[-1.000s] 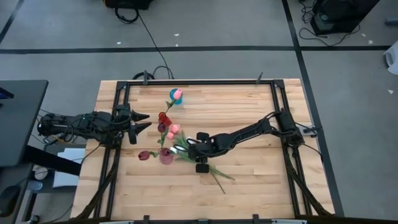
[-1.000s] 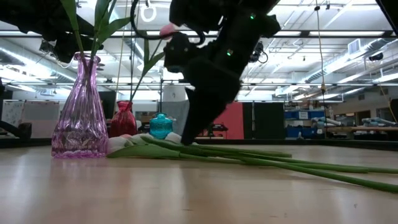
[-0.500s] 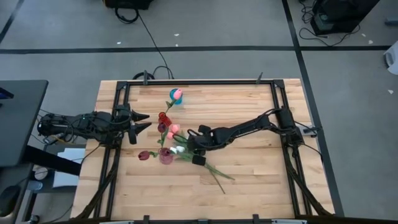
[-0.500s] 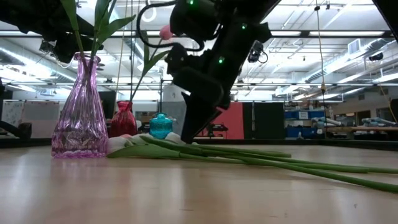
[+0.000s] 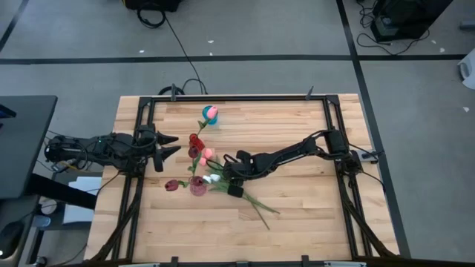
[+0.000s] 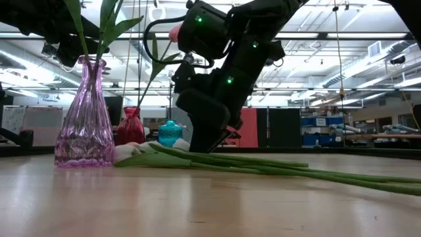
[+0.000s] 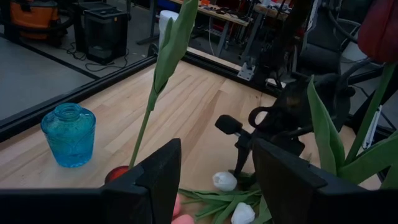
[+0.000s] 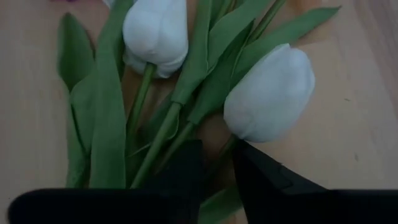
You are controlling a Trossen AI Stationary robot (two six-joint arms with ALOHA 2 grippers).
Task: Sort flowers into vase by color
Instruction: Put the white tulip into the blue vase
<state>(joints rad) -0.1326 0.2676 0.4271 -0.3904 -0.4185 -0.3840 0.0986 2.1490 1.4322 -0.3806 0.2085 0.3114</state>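
**Table inventory, near edge to far edge**

1. Loose flowers: I count white tulips lying flat on the wooden table, long green stems trailing toward the near side, heads pointing at the purple vase. Two white heads fill my right wrist view.
2. Right gripper: low over those flowers, just behind the heads. Its fingers straddle one green stem with a narrow gap between them; I cannot tell whether they pinch it yet.
3. Purple vase: upright, beside the white heads, holding dark red tulips and leafy stems.
4. Red vase: upright behind the purple one, with pink and red heads above it.
5. Blue vase: farthest back on the table, nothing in it.
6. Left gripper: waiting at the table's left edge, level with the red vase, fingers spread apart, gripping nothing.
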